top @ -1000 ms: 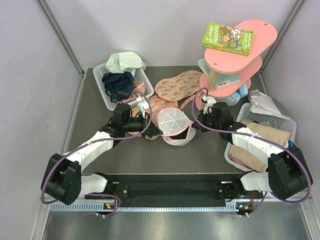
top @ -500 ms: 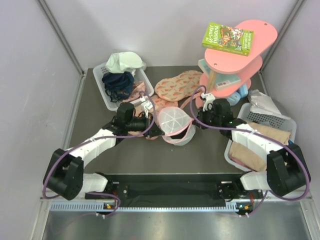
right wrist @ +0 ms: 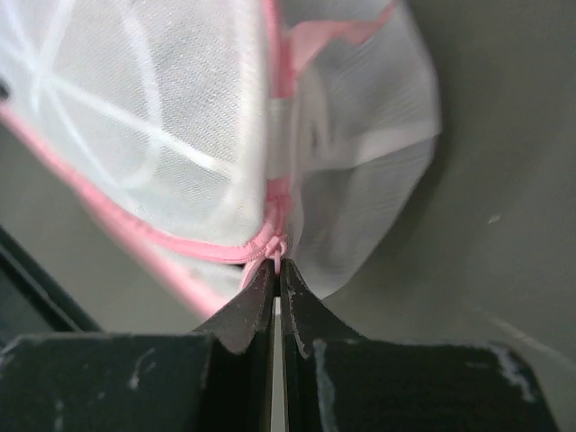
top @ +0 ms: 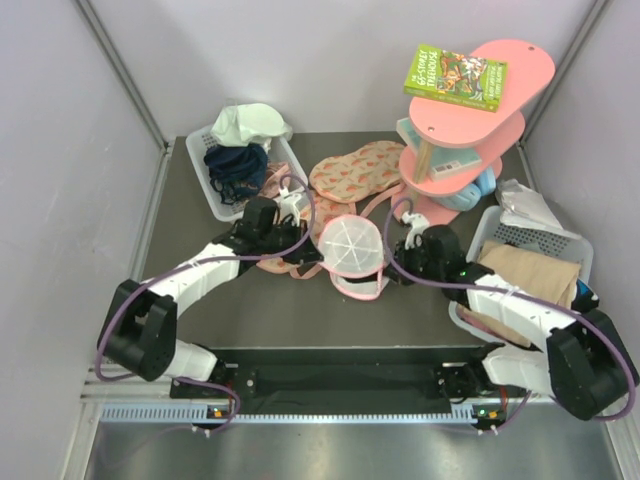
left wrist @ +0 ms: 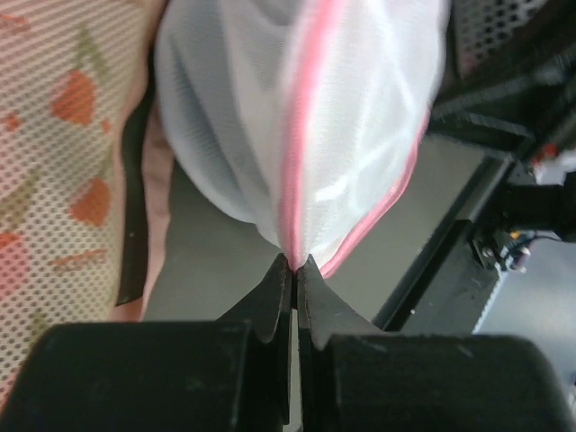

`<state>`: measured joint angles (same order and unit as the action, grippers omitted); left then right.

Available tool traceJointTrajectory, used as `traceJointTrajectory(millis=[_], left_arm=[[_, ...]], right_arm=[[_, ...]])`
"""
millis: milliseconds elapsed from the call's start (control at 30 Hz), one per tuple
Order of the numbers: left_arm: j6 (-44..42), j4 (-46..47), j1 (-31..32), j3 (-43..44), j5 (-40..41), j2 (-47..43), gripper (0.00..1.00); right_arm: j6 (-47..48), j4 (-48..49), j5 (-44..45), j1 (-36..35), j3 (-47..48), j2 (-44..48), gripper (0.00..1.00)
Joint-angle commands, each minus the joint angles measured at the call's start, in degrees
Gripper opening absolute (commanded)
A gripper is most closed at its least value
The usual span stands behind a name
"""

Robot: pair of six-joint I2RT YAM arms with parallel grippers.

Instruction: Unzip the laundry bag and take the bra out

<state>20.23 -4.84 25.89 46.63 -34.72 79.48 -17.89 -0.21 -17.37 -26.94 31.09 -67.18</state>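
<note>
The laundry bag, a round white mesh dome with pink zip trim, sits at the table's middle, its lower half hanging open. My left gripper is shut on the bag's pink edge at its left side; the left wrist view shows the pinched trim and the mesh. My right gripper is shut on the pink zip pull at the bag's right side, seen in the right wrist view below the mesh. The bra is hidden.
Pink fruit-print fabric pieces lie behind the bag. A white basket at the back left holds navy and pale cloth. A pink tiered stand carries a green book. A basket at the right holds beige cloth.
My right gripper has moved down and toward me along the bag's right side with the zip pull. My left arm shifted right and back. The bag's opening at the bottom has narrowed.
</note>
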Motion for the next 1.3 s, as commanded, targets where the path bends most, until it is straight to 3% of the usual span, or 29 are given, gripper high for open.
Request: traceJointTrajectory(millis=[0, 133, 433, 900, 1267], left_arm=[[-0.10, -2.89, -0.49, 2.94, 6.32, 2.78, 0.00], [-0.36, -5.34, -0.49, 3.38, 14.83, 3.75, 0.00], [-3.52, -9.92, -0.49, 3.38, 22.15, 2.08, 0.00], [-12.05, -11.94, 2.58, 2.94, 21.18, 1.46, 0.00], [-11.09, -12.39, 5.14, 4.34, 21.19, 1.03, 0.00]], right_arm=[[-5.56, 2.67, 2.94, -7.32, -2.35, 3.45, 0.00], [-7.59, 1.62, 5.41, -11.73, -3.32, 5.73, 0.00], [-5.40, -3.84, 10.86, -11.82, -1.48, 6.36, 0.00], [-0.04, -5.86, 12.71, -7.26, 5.20, 1.88, 0.00], [4.97, -10.25, 12.01, -2.94, 9.69, 0.82, 0.03]])
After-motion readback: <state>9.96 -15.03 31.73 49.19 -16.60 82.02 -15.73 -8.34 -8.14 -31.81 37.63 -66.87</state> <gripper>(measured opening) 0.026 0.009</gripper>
